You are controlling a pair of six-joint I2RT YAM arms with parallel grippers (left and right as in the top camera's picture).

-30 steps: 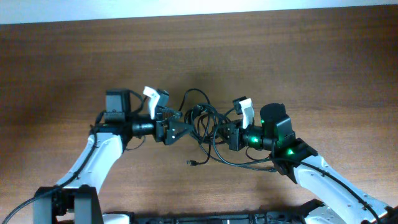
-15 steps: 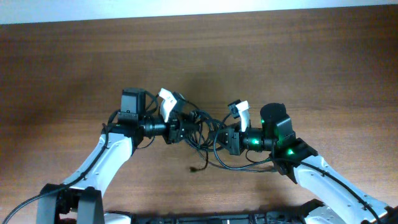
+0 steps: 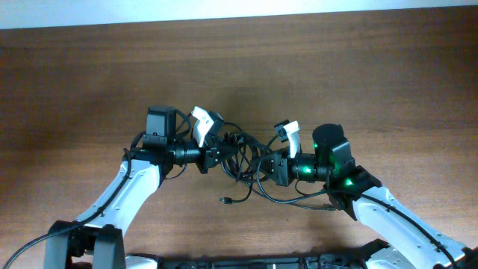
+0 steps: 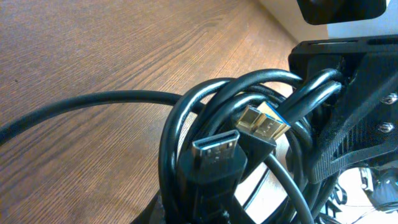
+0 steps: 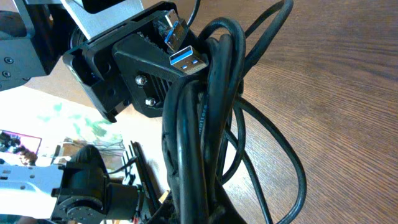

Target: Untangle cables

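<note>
While the cables (image 3: pixel 243 153) are bunching in one black tangle between the arms, gold plug (image 4: pixel 264 123) and blue plug (image 5: pixel 186 60) showing, left pincer (image 3: pixel 219 155) and right pincer (image 3: pixel 270 168) are clamping it from opposite sides; loose plug end (image 3: pixel 224 199) is trailing out over the wooden tabletop (image 3: pixel 358 82).

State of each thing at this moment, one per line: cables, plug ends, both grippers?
cables: tangled in one bundle, held between the two grippers
left gripper: shut on the cables
right gripper: shut on the cables
loose plug end: free, hanging above the table
</note>
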